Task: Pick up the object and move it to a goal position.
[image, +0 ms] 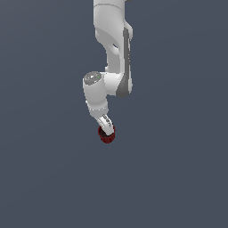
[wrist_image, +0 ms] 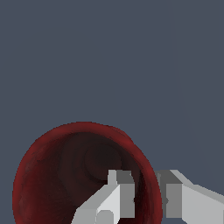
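The small dark red ribbed cup sits at the tip of my white arm, near the middle of the exterior view. In the wrist view the cup fills the lower part, its dark brownish inside facing the camera. My gripper is shut on the cup's rim: one finger is inside the cup, the other is outside its wall. In the exterior view the gripper points down and mostly hides behind the cup and the wrist.
A plain dark grey-blue surface fills both views around the arm. The white arm's links come down from the top of the exterior view. No other object shows.
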Motion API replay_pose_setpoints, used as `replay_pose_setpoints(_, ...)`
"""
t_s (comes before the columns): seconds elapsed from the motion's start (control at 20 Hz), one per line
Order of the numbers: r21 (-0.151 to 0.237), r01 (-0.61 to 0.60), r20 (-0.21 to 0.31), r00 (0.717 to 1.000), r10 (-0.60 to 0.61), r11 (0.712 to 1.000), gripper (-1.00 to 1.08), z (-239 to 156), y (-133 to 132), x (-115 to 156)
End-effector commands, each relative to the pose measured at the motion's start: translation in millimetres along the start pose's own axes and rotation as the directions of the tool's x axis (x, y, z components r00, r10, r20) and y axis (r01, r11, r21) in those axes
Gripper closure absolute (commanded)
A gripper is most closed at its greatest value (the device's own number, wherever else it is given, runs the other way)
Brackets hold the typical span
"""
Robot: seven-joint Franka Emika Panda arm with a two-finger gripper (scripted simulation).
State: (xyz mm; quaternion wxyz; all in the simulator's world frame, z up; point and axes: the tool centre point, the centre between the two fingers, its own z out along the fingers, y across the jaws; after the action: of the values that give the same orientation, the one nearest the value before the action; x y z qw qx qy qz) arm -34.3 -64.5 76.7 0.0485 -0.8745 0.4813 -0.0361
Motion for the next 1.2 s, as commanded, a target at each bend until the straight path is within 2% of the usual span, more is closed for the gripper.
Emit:
replay_pose_setpoints(0.0, 0.003, 0.0, -0.002, 1.0, 0.0, 1.0, 1.08, -7.1, -3.6, 1.3)
replay_pose_setpoints(0.45, 0.001, -0.001, -0.003, 1.0, 0.001, 1.0, 1.08, -56.2, -24.1, 7.9)
replay_pose_setpoints(1.15, -0.001, -0.002, -0.006, 1.0, 0.002, 1.0, 1.08, -186.4, -80.0, 25.5)
